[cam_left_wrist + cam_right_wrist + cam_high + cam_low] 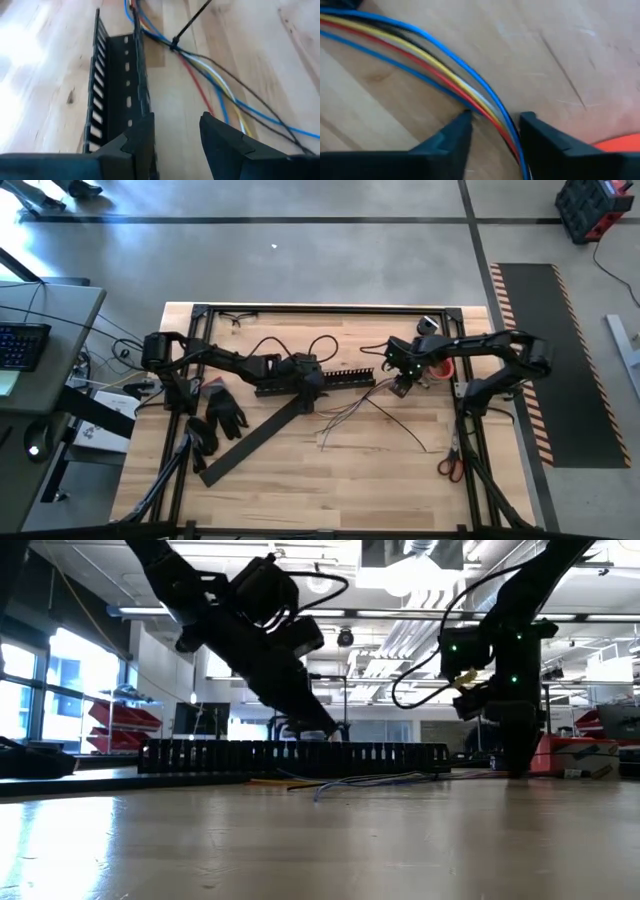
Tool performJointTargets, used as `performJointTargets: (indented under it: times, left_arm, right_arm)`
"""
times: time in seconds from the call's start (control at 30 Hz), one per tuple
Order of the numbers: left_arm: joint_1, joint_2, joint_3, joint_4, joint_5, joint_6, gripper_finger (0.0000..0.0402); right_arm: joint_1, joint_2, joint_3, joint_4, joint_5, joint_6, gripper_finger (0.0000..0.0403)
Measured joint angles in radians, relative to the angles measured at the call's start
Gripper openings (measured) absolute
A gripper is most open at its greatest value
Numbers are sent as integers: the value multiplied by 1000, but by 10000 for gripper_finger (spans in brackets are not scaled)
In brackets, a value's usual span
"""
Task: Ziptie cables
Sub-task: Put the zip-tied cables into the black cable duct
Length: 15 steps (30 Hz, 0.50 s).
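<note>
Only up close: cables (470, 95) between right gripper (492, 131) jaws

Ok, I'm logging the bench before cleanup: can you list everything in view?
thin bendy cables: one bundle, blue, red, yellow, black, pale; table centre, between the right gripper's fingers
black zip tie: one, around the cables
black comb-toothed slotted channel: one, table centre
flat black plastic strip: one, diagonal, left of centre
black gloves: a pair, left side
red-handled scissors: one, right edge
wooden table: one, pale
left gripper: open, beside the channel
right gripper: open around the cables
</note>
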Motion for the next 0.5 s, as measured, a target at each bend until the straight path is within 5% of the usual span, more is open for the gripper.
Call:
performJointTargets:
  times: [0.2, 0.5]
  left_arm:
    - [-1, 0, 45, 0, -75, 10, 136]
    - [-44, 15, 68, 63, 2, 137, 139]
  right_arm:
    - [73, -1, 45, -65, 11, -4, 13]
    - [258, -4, 198, -346, 11, 23, 2]
